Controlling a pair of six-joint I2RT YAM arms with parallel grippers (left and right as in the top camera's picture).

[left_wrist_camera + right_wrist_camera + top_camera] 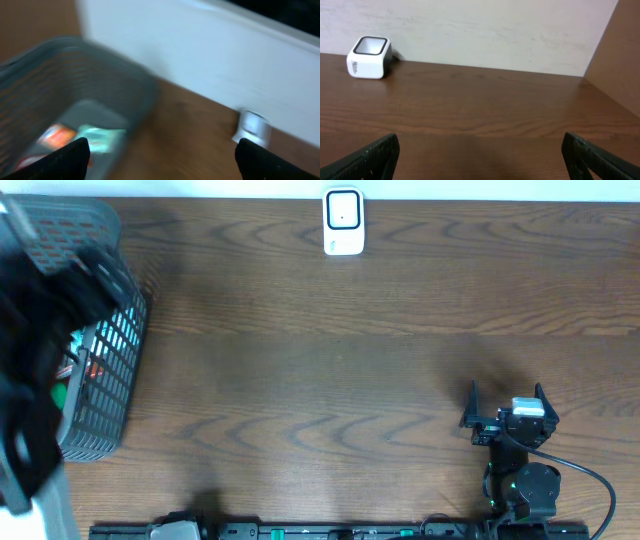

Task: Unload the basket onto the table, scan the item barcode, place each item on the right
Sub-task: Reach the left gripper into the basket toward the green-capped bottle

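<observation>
While the overhead view puts the items (pixel 88 365) inside the basket (pixel 105 405) at the left edge of the table (pixel 300 380) and the scanner (pixel 343 222) at its far edge, the left wrist view shows the left gripper (pixel 162 160) spread and empty near that basket, and the right wrist view the right gripper (pixel 482 157) spread too, so picking and scanning both seem left to do.

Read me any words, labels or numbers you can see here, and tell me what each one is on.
No text is readable.
Scanner: small dark print on its side, too small to read.
Packets in the basket: colours only, blurred.
</observation>
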